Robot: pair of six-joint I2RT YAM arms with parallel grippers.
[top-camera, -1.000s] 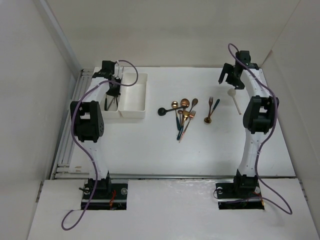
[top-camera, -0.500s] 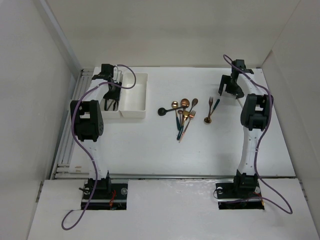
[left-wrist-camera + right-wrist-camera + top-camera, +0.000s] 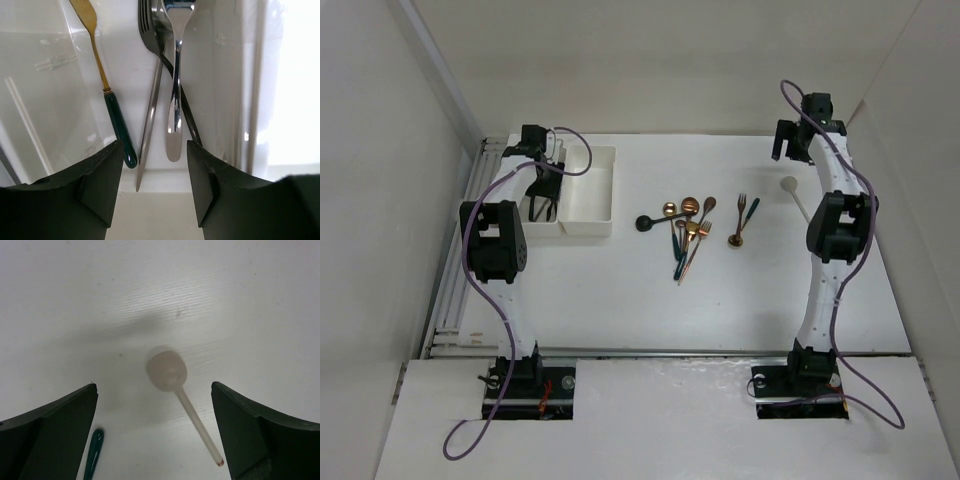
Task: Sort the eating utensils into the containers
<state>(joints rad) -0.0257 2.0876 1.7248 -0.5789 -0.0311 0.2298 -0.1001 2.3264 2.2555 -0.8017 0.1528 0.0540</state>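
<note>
Pick-up is the step in hand on the R side. The R gripper (image 3: 154,386) hovers above the white spoon (image 3: 167,369), jaws spread fully, nothing held. The spoon lies flat on the table (image 3: 620,290) at the far right, well apart from the pile (image 3: 685,225) mid-table.

Its long axis is diagonal: bowl toward far-left, handle toward near-right. In the wrist view the bowl sits between the jaws and the handle slants off to the lower right.

My guess at the next move: drop straight down, twist the wrist a bit so the jaws cross the handle square, and close on the handle, not the bowl.

The L gripper (image 3: 155,147) is released over the L tray (image 3: 55,100), gripping nothing. Utensils there, incl. a teal-handled knife (image 3: 107,90), lie along the tray's length, heads away from the gripper.
</note>
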